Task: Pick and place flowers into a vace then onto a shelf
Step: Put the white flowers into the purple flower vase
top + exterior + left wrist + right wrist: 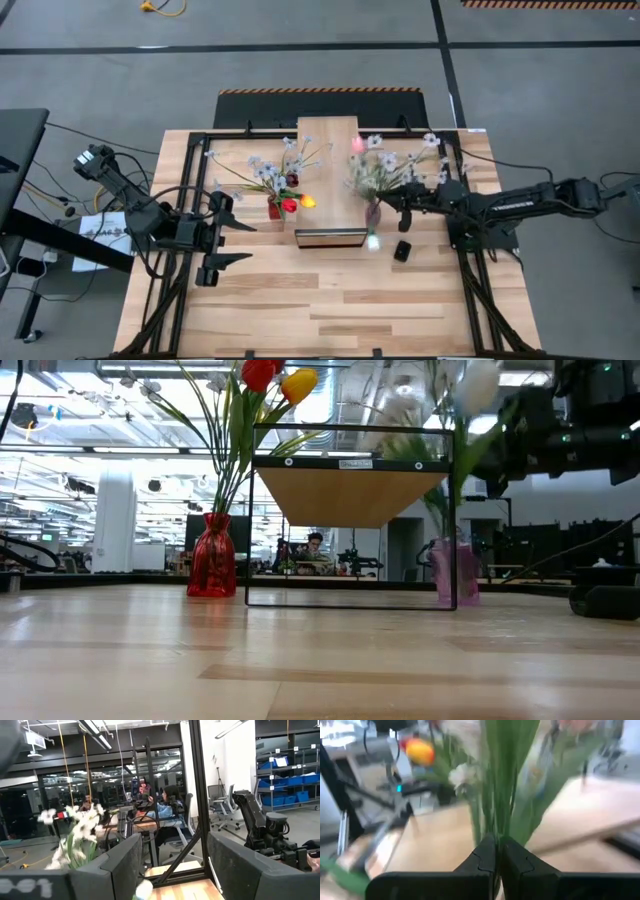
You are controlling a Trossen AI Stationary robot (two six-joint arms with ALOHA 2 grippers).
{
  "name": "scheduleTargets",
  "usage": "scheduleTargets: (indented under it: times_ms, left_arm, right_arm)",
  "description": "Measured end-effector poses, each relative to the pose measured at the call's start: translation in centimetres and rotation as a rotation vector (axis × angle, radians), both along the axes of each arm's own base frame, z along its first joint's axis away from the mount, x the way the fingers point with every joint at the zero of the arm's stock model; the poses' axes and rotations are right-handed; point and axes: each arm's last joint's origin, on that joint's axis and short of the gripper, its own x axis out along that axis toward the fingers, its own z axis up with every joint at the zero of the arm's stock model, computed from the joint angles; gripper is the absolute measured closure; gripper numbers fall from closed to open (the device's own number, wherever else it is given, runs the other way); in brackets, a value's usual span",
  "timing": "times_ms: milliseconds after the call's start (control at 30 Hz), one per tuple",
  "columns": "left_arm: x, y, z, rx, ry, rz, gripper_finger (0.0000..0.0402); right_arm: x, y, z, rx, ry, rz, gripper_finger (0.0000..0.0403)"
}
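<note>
Room: I am looking into a large workshop with grey floor, glass partitions and blue storage bins; a seated person shows far behind the table in the low view.
Surface: a slatted light-wood tabletop (300, 300) fills the centre of the high view.
Shelf: the long narrow light-wood plank on a thin black frame (328, 180) stands at upper centre, with nothing resting on it that I can see.
Red vase: a glossy red glass vase (212, 568) stands just left of the shelf frame, already holding red and yellow tulips with pale blossom sprays (285, 185).
Pink vase: a translucent pink glass vase (452, 572) stands at the shelf's right leg, with green stems rising from it.
Right gripper: the right gripper (496, 855), centre right in the high view, has its fingers pressed together on a bunch of green stems (502, 780) above the pink vase; I judge it is steadying or feeding them into the neck.
Left gripper: the left gripper (222, 240) waits at centre left, fingers spread apart and holding nothing.
In the way: the shelf's black frame and the crowded blossoms sit close to the right arm; a small black object (402, 251) lies on the table nearby.
</note>
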Motion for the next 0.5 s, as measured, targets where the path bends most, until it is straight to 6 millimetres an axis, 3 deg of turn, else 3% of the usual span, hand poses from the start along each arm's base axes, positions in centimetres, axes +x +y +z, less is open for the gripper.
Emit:
scheduleTargets:
  times_ms: [500]
  left_arm:
    - [0.00,0.00,0.00,-0.008,0.001,-0.002,0.0184]
  right_arm:
    - [0.26,-0.05,-0.49,-0.012,0.023,-0.002,0.0403]
